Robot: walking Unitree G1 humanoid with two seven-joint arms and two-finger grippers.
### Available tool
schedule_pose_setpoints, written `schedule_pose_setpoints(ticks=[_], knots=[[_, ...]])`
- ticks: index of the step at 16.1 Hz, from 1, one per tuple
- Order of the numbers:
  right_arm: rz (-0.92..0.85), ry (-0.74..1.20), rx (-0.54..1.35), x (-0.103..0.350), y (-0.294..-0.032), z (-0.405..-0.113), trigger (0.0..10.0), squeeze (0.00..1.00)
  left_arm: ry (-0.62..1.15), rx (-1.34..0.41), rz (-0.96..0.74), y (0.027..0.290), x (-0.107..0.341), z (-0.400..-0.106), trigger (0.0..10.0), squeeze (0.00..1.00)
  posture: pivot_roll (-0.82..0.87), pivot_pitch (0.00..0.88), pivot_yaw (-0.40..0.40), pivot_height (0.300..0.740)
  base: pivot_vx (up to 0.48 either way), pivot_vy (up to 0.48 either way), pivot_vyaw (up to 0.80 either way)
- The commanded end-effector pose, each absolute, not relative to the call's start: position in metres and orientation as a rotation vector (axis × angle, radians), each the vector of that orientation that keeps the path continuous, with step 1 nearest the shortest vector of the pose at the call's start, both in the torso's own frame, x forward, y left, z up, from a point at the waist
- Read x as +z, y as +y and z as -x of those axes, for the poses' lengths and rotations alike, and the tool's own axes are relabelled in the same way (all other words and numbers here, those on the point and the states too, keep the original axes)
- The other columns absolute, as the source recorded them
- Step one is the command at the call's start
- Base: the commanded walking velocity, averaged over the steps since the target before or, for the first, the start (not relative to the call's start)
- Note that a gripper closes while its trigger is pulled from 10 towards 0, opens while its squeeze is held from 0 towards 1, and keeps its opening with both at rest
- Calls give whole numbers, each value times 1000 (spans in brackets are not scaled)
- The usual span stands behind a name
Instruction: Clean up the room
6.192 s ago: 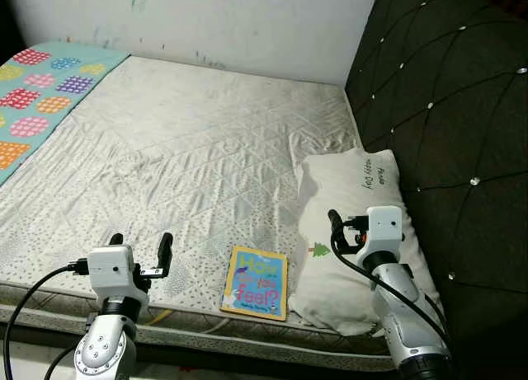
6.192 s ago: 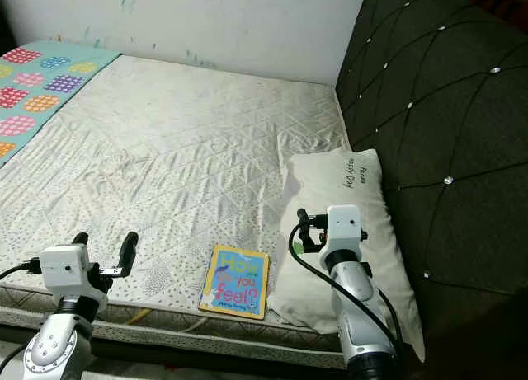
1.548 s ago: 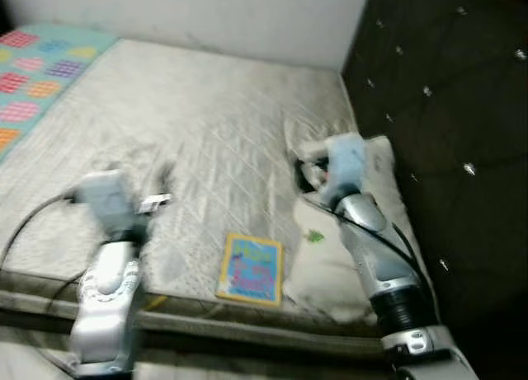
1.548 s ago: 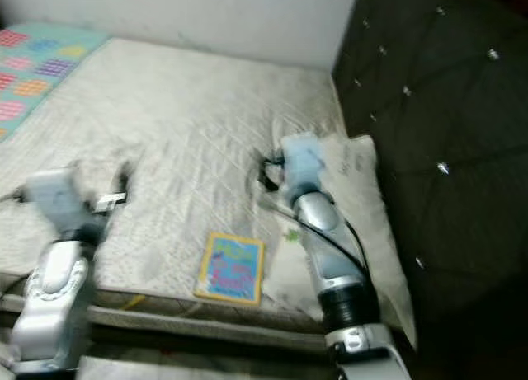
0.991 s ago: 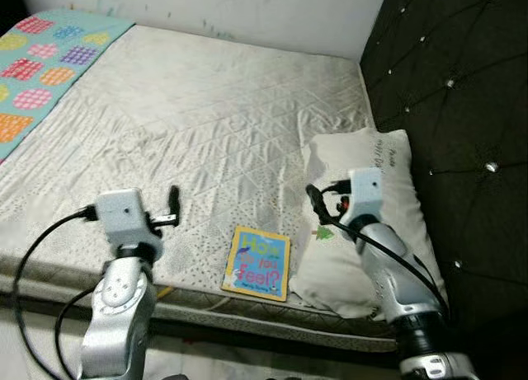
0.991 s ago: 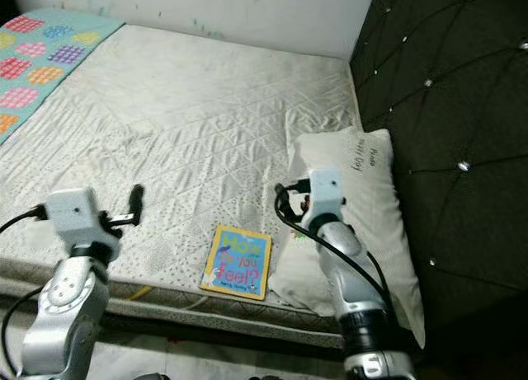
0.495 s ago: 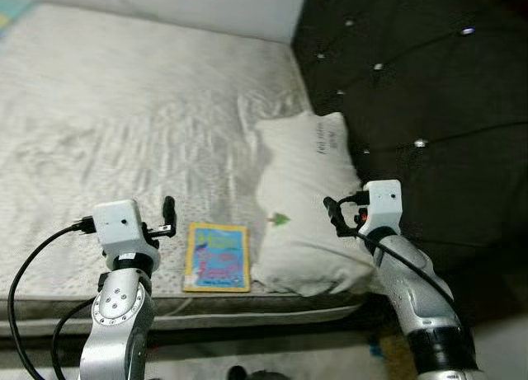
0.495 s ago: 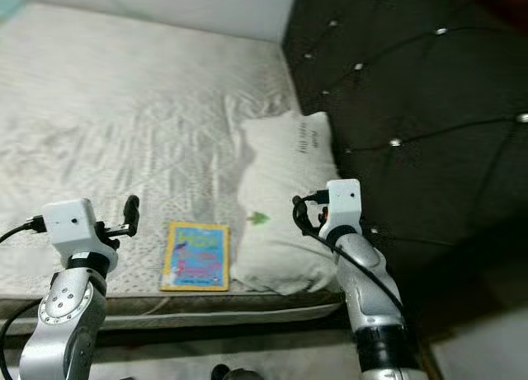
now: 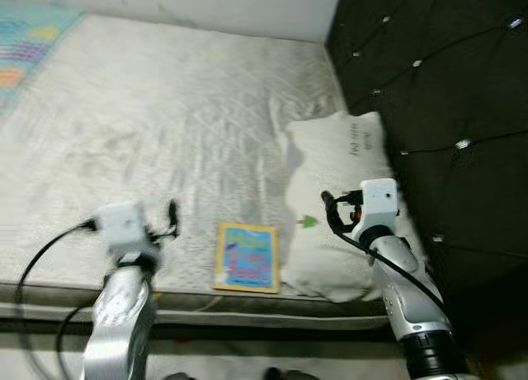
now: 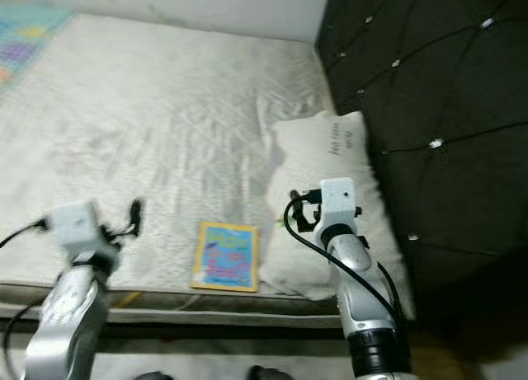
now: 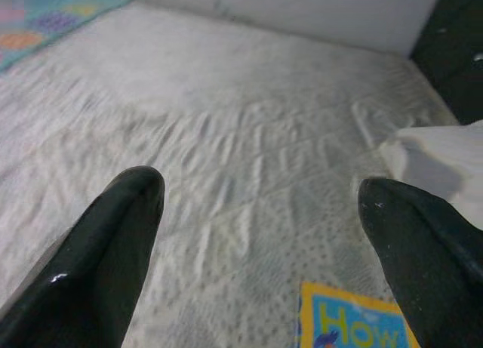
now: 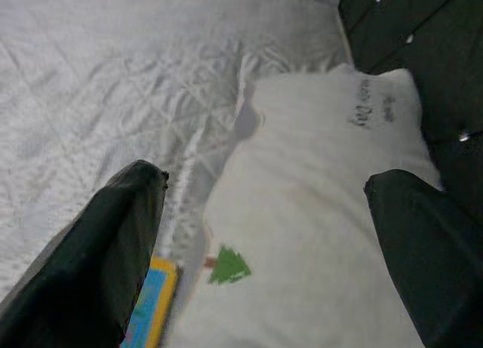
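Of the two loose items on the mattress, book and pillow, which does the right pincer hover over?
The white pillow with the small green tree print: the right pincer hangs above it, while the colourful book lies beside it.

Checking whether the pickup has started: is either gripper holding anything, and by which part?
Nothing is held. The left gripper is open above the mattress near the book; the right gripper is open above the pillow.
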State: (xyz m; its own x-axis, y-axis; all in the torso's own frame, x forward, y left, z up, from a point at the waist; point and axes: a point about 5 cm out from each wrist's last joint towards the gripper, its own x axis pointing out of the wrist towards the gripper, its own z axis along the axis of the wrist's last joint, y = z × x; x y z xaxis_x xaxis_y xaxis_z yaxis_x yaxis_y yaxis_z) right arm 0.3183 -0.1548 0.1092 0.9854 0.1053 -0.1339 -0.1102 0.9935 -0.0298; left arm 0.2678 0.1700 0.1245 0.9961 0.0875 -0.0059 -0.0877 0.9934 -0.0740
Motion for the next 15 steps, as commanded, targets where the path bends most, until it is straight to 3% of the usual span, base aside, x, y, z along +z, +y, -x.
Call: schedule_pose_setpoints(ticks=[1,5,10,12,15], knots=[[-11,118,76,110,-163,-316,10000,0,10,48,57,166,123,-272,10000,0,13,99,-2,740,0,0,0],[-21,82,21,108,-167,-309,10000,0,1,-32,42,159,129,-290,10000,0,-31,78,78,740,0,0,0],[107,47,86,108,-160,-301,10000,0,-1,-28,52,155,123,-284,10000,0,-32,88,38,740,0,0,0],[-13,70,78,107,-165,-300,10000,0,24,-6,87,159,115,-276,10000,0,-28,101,10,740,0,0,0],[-35,86,72,107,-166,-299,10000,0,21,-1,118,159,115,-271,10000,0,-16,114,-12,740,0,0,-683]])
